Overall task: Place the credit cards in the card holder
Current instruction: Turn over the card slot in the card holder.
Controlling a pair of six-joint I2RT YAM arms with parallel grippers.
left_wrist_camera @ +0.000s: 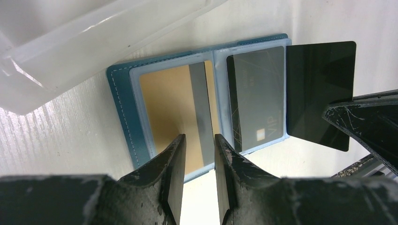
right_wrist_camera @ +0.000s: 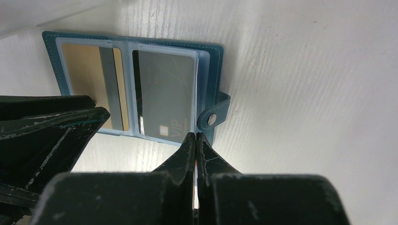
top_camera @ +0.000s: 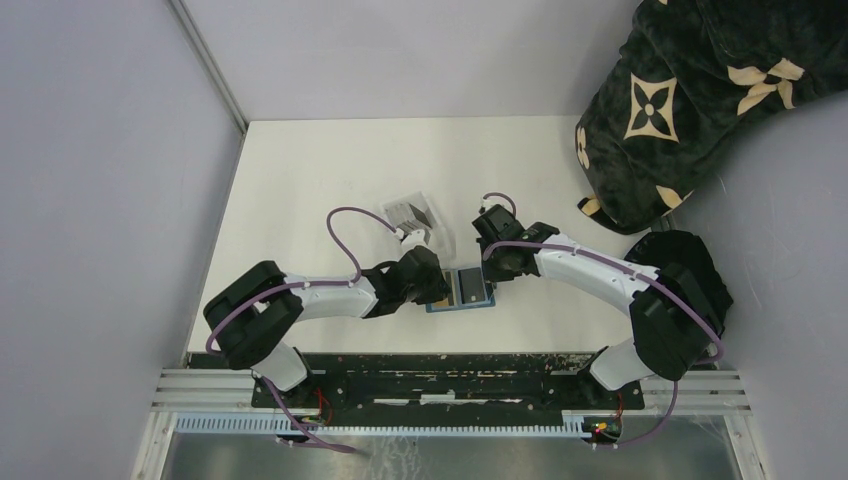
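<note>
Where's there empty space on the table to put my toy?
The white table is bare between the clear plastic tray and the far wall, and along the left wall. Crowded: the near middle, where the left fingers and right fingers meet over the teal-blue folding card holder, the right ones pinching a thin black card.

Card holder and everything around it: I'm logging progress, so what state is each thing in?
card holder: lying open, snap tab undone.
gold card: seated in the left pocket.
grey card: seated in the right pocket.
black card: outside the pockets, pinched by the right tool.
left tool: open, empty, over the gold card.
right tool: shut on the black card.
clear tray: beside the holder; contents unclear.
</note>
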